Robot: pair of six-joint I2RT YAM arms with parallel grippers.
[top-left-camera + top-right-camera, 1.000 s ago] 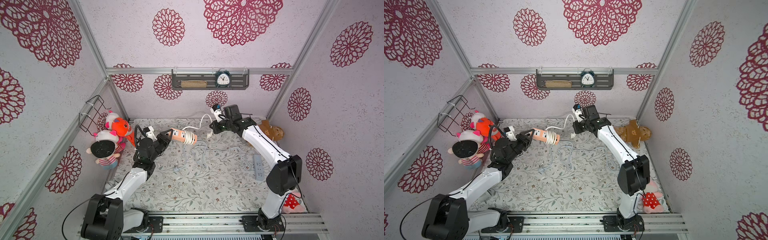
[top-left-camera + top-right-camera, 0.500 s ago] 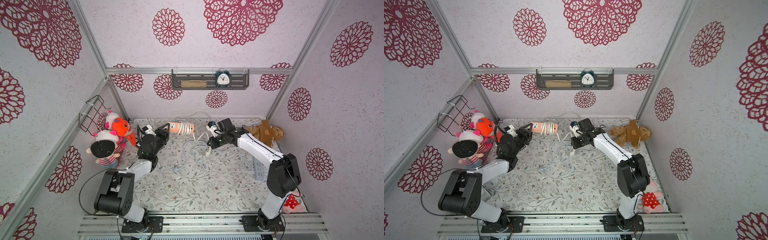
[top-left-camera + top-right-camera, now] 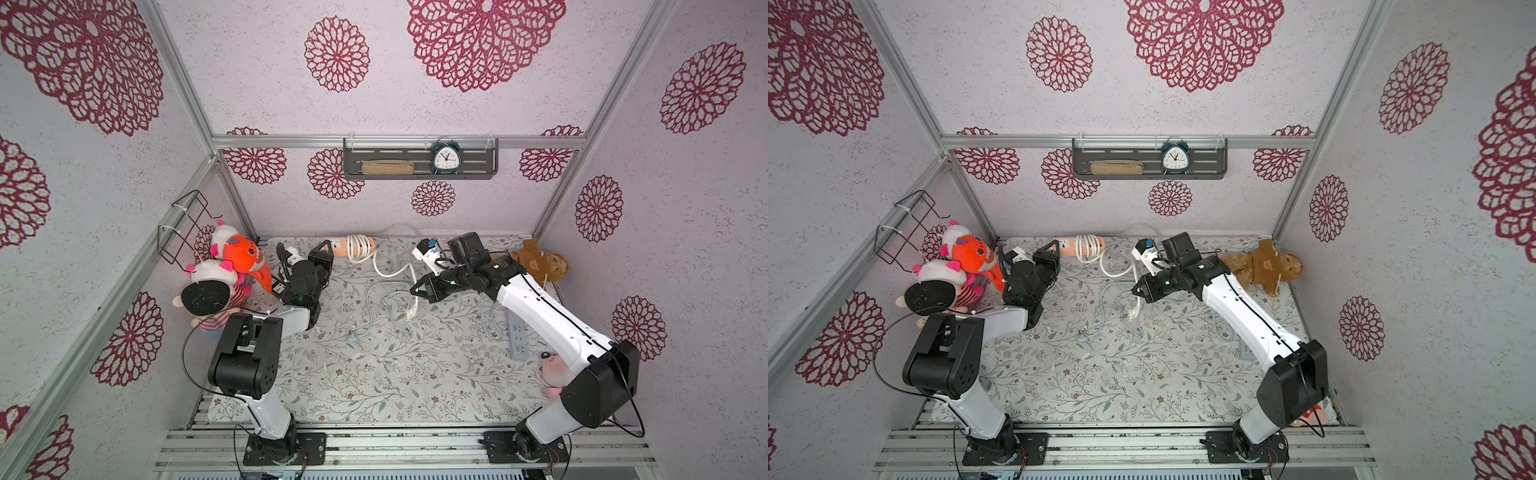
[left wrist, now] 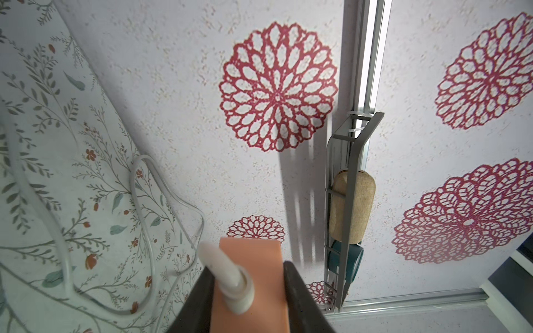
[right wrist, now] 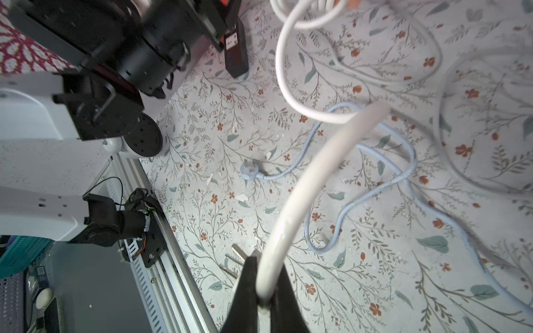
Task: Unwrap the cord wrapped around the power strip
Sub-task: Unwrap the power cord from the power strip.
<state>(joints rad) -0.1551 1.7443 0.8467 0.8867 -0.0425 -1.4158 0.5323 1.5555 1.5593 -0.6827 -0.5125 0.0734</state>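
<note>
Coils of the white cord [image 3: 360, 248] are seen wound around the orange power strip [image 3: 338, 246], which is held up at about twelve o'clock above the floral table [image 3: 374, 374], close against the back wall. The strip's end toward nine o'clock is clamped between the jaws of the left gripper [image 3: 323, 250]. In the left wrist view the orange body is shown pressed between the two dark fingers [image 4: 300, 302], with the cord's thick stub beside it. From the coils a loose length of cord is led toward five o'clock to the right gripper [image 3: 414, 291], near the table's middle, whose jaws are closed tight on it. In the right wrist view the cord [image 5: 302, 184] is shown pinched between the fingertips [image 5: 251, 276] and arched away from them. A pale blue cable [image 3: 376, 299] is spread on the cloth just beside the right gripper, its plug [image 3: 352, 336] being found toward seven o'clock of it. A grey second strip [image 3: 517, 336] is placed at four o'clock, a teddy bear [image 3: 536, 259] at two o'clock, and plush toys [image 3: 241, 257] are piled at ten o'clock. A shelf [image 3: 419, 174] carrying a clock [image 3: 444, 158] is mounted on the back wall
</note>
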